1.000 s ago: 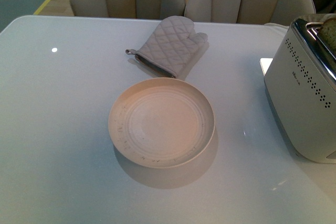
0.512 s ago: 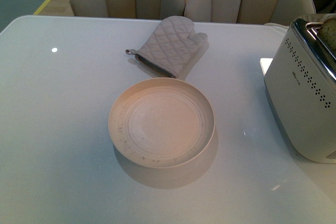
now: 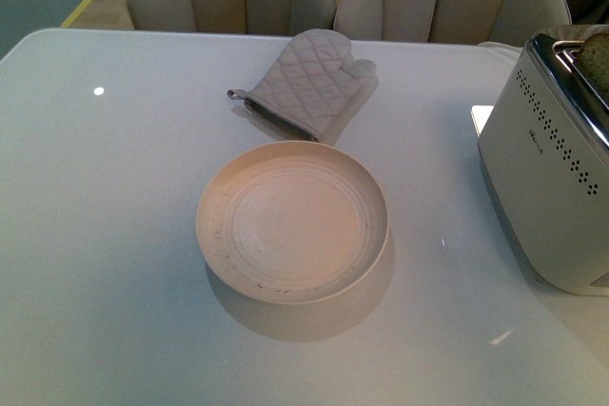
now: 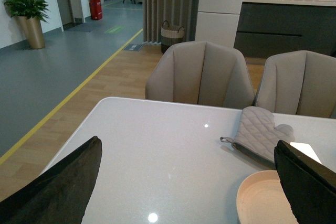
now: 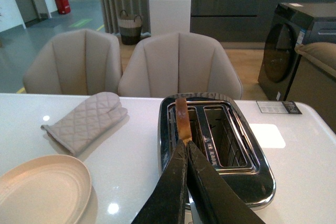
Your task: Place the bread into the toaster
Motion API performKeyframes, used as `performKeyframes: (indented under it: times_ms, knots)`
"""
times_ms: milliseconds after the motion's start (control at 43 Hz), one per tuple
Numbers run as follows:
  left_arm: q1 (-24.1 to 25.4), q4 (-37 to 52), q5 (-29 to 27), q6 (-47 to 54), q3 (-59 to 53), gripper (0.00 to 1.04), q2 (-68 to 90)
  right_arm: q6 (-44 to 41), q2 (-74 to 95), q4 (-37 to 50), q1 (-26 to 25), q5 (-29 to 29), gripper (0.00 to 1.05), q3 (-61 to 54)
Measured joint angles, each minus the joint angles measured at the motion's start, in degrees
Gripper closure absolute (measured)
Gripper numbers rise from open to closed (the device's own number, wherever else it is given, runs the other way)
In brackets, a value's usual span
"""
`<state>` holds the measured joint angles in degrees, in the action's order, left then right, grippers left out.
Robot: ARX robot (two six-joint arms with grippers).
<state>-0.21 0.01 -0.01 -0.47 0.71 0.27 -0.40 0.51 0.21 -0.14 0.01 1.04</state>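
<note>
Right claw (image 5: 186,153), clenched empty just short of the bread (image 5: 182,119) standing in the toaster (image 5: 215,145) slot; insertion looks done, withdrawal next.

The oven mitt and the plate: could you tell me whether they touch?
Cannot tell. In the front view the oven mitt cuff meets the plate rim with no visible gap; the wrist views suggest a gap.

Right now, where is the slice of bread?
The bread stands upright in one slot of the toaster, at the table's right side, with the right hand closed just above it.
</note>
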Motion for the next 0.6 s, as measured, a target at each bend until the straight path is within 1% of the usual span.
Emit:
performKeyframes:
  times_ms: [209, 233, 605]
  knots:
    - [0.0, 0.0, 0.0, 0.0, 0.0, 0.07, 0.0, 0.0, -0.1, 0.0, 0.0, 0.0, 1.03, 0.0]
    - [0.0, 0.0, 0.0, 0.0, 0.0, 0.07, 0.0, 0.0, -0.1, 0.0, 0.0, 0.0, 0.99, 0.0]
    - [0.0, 0.0, 0.0, 0.0, 0.0, 0.07, 0.0, 0.0, -0.2, 0.0, 0.0, 0.0, 0.2, 0.0]
